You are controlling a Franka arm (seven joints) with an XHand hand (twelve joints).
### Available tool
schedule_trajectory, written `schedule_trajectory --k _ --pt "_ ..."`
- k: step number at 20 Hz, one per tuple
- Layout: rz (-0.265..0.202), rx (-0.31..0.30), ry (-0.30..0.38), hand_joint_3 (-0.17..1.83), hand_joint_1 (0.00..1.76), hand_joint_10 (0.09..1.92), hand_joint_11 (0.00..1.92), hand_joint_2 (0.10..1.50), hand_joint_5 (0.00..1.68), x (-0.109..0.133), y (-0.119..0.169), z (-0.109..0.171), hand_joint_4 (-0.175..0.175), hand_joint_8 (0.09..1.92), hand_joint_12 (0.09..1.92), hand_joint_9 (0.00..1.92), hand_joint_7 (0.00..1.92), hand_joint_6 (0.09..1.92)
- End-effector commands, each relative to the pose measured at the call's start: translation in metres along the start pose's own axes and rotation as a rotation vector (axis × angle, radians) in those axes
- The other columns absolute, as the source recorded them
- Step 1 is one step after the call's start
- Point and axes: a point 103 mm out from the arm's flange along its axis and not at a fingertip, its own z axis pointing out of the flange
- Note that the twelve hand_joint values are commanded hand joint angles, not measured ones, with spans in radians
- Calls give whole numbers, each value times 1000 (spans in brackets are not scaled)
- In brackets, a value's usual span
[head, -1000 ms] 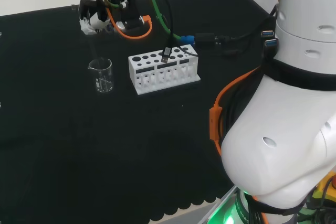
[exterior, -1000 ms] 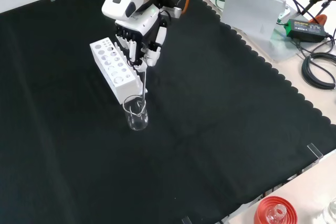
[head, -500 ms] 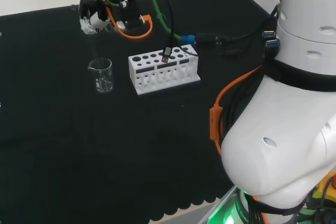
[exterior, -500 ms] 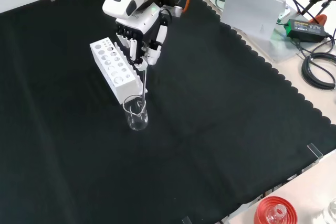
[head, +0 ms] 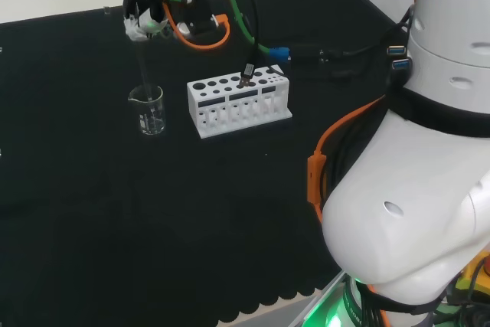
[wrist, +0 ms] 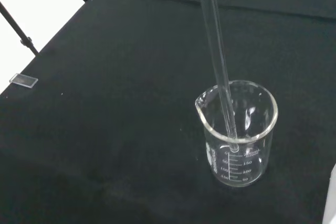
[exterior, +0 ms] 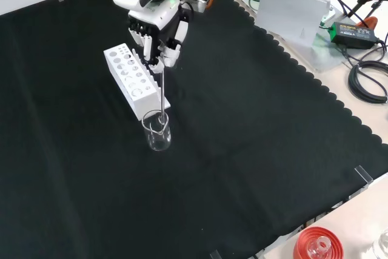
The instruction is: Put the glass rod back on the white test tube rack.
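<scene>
Rod [exterior: 162, 92] pinched at its top end by the robot hand [exterior: 154, 34], fingers curled round it, hanging near upright with the lower tip just inside the beaker [exterior: 157, 131]; the wrist view puts the tip close below the rim, near the middle of the beaker. Beaker [head: 148, 109] stands on the black cloth of the table [head: 115, 220], just off one end of the white rack [head: 239, 101], toward the far edge in the head view. Step in hand looks like lifting the rod clear. To do it well: pull straight up until the tip is above the rim, no sideways drift first or the glass knocks the beaker over. Then carry it over the rack, keep it vertical, line the tip with one hole [exterior: 134, 77], lower slowly, release only once seated.
</scene>
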Motion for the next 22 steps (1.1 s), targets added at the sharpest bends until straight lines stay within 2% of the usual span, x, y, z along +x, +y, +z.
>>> schedule_trajectory --k 1,6,10,22 --pt "6 -33 1 -175 1196 252 1596 1120 1152 -3 -4 -26 -175 376 790 1777 1650 756" --pt "17 -55 -5 -175 1197 252 1596 1120 1152 -11 -8 -49 -175 375 791 1777 1651 755" --pt "33 -59 -6 -175 1197 252 1596 1120 1153 -25 -13 -57 -175 375 791 1777 1651 755" --pt "128 -67 1 -175 1197 252 1596 1120 1153 -88 -27 -64 -175 373 792 1776 1651 754"
